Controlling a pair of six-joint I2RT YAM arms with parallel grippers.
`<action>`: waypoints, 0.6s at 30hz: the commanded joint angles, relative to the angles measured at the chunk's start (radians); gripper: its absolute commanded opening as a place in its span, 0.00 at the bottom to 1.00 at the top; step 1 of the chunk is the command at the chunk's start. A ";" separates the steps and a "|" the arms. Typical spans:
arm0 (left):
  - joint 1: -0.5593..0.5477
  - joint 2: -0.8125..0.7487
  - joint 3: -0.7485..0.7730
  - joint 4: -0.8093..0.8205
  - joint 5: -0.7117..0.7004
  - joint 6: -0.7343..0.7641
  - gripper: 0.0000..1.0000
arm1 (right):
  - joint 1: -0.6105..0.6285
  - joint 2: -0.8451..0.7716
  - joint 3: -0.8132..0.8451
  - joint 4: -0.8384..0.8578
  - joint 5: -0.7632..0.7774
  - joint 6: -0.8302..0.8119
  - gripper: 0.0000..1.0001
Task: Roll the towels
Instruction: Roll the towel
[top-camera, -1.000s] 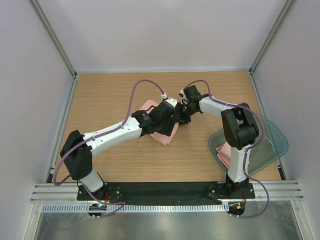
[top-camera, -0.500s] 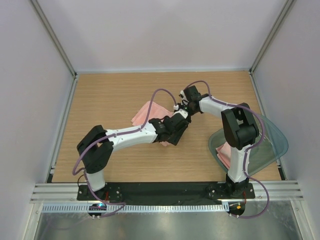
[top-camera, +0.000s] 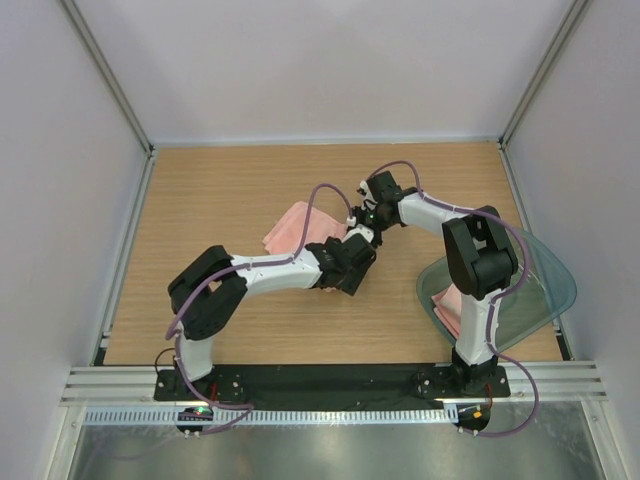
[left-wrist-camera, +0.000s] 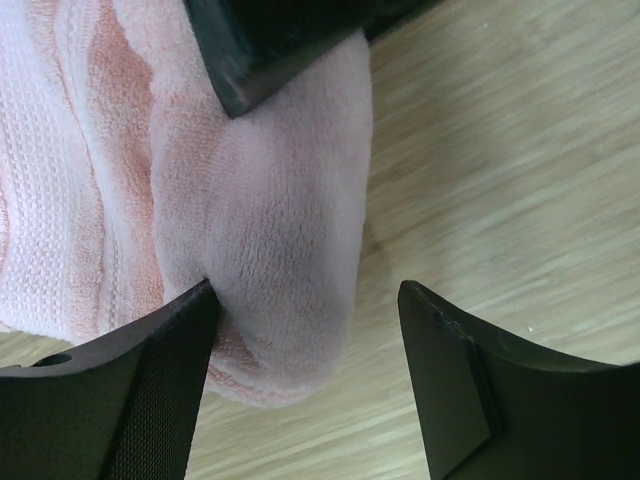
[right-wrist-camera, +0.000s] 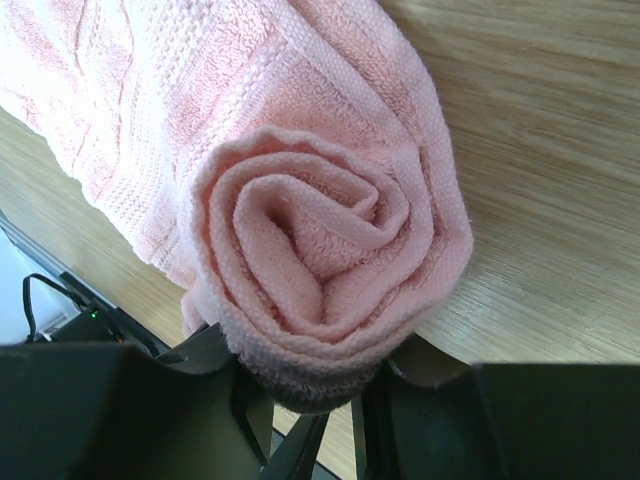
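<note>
A salmon-pink towel lies mid-table, rolled up at its right end and still flat at its left. In the right wrist view the spiral end of the roll sits clamped in my right gripper, which is shut on it. My left gripper is open around the roll's other end; its left finger touches the cloth, while the right finger stands apart over bare wood. A second pink towel lies in the tub.
The translucent grey-green tub sits at the table's right edge beside the right arm's base. A black finger of the right gripper presses on the roll at the top of the left wrist view. Walls enclose the wooden table.
The left arm has folded back, and its gripper came down to the roll's near end, its jaws opening wider. The right gripper stayed put on the roll.
</note>
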 joint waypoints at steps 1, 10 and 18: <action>0.071 0.084 -0.019 -0.006 0.076 -0.047 0.74 | 0.008 -0.017 0.011 -0.093 0.028 -0.036 0.20; 0.105 0.210 0.090 -0.098 0.149 -0.037 0.47 | -0.001 -0.017 -0.008 -0.119 0.029 -0.067 0.21; 0.114 0.172 0.070 -0.128 0.325 -0.030 0.23 | -0.034 0.013 -0.020 -0.117 0.012 -0.093 0.29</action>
